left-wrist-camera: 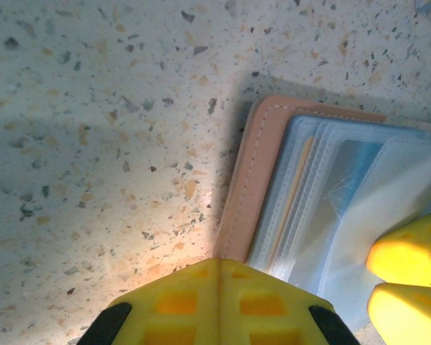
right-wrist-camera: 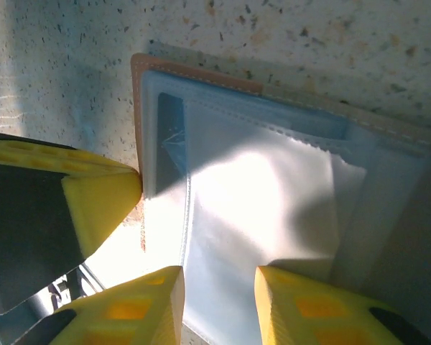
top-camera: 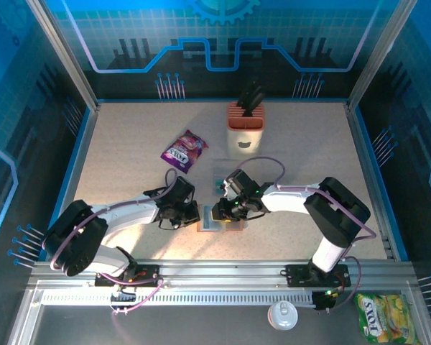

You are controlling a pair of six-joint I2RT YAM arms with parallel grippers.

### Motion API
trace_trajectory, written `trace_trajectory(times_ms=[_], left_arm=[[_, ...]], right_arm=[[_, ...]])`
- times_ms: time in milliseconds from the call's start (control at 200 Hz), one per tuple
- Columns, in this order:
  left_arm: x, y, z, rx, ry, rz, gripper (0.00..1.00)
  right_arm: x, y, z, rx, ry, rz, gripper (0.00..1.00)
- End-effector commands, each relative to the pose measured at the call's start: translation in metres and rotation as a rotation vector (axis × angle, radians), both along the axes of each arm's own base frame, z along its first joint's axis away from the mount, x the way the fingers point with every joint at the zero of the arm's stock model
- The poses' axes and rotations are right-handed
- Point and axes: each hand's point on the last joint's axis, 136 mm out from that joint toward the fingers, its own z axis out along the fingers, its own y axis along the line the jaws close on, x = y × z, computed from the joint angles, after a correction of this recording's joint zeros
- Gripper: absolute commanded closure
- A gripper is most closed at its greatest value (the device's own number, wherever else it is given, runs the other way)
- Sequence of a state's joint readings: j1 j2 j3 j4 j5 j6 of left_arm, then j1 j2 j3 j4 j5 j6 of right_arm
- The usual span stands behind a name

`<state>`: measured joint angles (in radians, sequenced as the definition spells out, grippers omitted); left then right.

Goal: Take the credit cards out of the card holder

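Right, down we go to the speckled counter, near its front edge, where the brown card holder lies spread open with its grey-blue pockets facing up. The left claw is squeezed fully closed, its tip planted on the holder's stitched brown rim. That looks like a pin: weight on the leather so the wallet can't slide or fold. The right claw sits at the opposite side, jaws parted only a little, tips down on the clear pocket window. Whether anything is pinched between them, I can't tell.

And the credit cards? Some still tucked inside, by the look of it. A tan-orange edge shows in one slot, and the rest hide behind cloudy plastic. But a green one is already out, I'd judge. The next move needs a card edge between those narrow jaws and a pull along the slot, or the whole holder may drag along.
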<state>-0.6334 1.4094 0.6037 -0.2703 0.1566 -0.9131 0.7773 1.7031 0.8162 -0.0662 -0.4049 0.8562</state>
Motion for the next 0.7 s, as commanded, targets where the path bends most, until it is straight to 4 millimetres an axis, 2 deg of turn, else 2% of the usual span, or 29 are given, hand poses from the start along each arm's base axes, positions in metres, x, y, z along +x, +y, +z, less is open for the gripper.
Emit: trace_trajectory(times_ms=[0,175,260,695], left_arm=[[0.001,0.001,0.012,0.008,-0.024,-0.011,0.94],[0.012,-0.011,0.040,-0.084,-0.099,0.012,0.91],[0.014,-0.020,0.047,-0.149,-0.110,0.020,0.88],[0.015,-0.039,0.035,-0.242,-0.052,0.024,0.73]], right_arm=[[-0.004,-0.011,-0.008,-0.025,0.021,-0.001,0.66],[-0.004,-0.011,-0.007,-0.012,0.016,-0.010,0.67],[-0.003,-0.011,-0.006,0.000,0.012,-0.019,0.67],[0.000,-0.012,-0.001,0.153,0.044,-0.064,0.73]])
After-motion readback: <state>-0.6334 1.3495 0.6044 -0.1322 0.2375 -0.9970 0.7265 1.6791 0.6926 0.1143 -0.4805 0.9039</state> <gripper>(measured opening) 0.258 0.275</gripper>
